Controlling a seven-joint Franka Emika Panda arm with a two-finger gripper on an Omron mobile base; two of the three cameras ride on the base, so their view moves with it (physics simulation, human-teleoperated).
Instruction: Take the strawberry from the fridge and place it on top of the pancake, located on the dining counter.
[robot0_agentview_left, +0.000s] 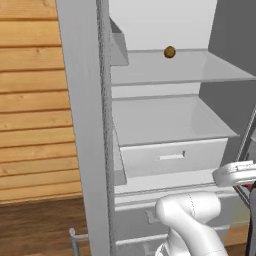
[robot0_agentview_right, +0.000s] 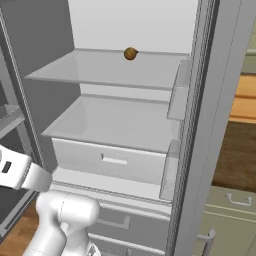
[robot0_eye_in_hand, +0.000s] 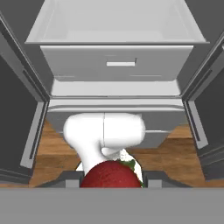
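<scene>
A red strawberry (robot0_eye_in_hand: 109, 175) sits low in the hand view, between the two dark tips of my gripper (robot0_eye_in_hand: 112, 181), which is shut on it. The hand looks from outside at the fridge (robot0_eye_in_hand: 118, 61), whose doors stand open; it is held back from the fridge's white drawer (robot0_eye_in_hand: 117, 63), over the wooden floor. In the base views the fridge (robot0_agentview_left: 165, 120) shows its white shelves and drawers, and my arm runs off the frame's edge. The pancake and the dining counter are out of view.
A brownish-orange ball (robot0_agentview_left: 169, 52) (robot0_agentview_right: 130, 53) rests on the upper shelf. Open fridge doors (robot0_eye_in_hand: 19, 131) (robot0_eye_in_hand: 208, 127) flank the hand on both sides. A wooden plank wall (robot0_agentview_left: 30, 100) lies left; a pale-green cabinet (robot0_agentview_right: 230, 210) stands at the right.
</scene>
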